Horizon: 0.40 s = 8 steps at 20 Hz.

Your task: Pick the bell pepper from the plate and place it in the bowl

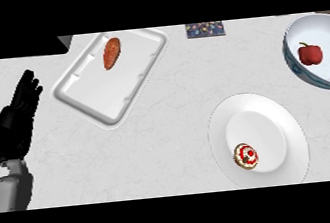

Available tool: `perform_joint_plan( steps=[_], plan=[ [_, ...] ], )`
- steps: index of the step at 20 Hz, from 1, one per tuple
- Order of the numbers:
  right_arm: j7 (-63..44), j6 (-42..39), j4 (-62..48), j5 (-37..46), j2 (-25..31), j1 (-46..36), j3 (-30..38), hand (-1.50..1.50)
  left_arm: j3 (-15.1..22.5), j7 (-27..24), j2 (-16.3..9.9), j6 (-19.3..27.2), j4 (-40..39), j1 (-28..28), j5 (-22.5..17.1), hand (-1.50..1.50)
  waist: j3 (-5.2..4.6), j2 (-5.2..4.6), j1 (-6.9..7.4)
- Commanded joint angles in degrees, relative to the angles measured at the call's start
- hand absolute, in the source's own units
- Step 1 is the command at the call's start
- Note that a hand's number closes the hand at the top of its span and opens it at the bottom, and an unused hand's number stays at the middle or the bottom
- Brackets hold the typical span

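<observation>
White marbled counter [160,114] carries a white rectangular tray [113,76] toward its far left, a round white plate [258,137] near its right front, and a blue-rimmed white bowl [322,50] at its far right corner. Left hand [20,105] rests open, fingers straight. Glossy red bell pepper [310,53] already sits in the bowl; placement looks done, nothing further needed.
</observation>
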State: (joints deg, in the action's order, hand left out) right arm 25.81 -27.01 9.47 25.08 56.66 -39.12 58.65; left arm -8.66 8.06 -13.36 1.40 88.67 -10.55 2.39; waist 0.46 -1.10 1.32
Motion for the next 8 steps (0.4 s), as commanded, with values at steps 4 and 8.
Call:
perform_joint_plan(
  steps=[4, 8],
  plan=[
    [2.16, -11.02, -1.35, -4.19, 3.57, 5.19, 3.13, -1.5, -0.42, 1.96, -0.45, -0.34, 0.34, -1.35, -0.64, 0.0, 0.04, 0.16, 0.13],
    [2.98, -13.73, -0.44, -5.37, 4.27, 6.33, 3.65, -1.5, -0.53, -0.8, 0.17, -1.2, -0.97, 0.16, -1.33, 0.0, 0.06, 0.02, 0.3]
  ],
)
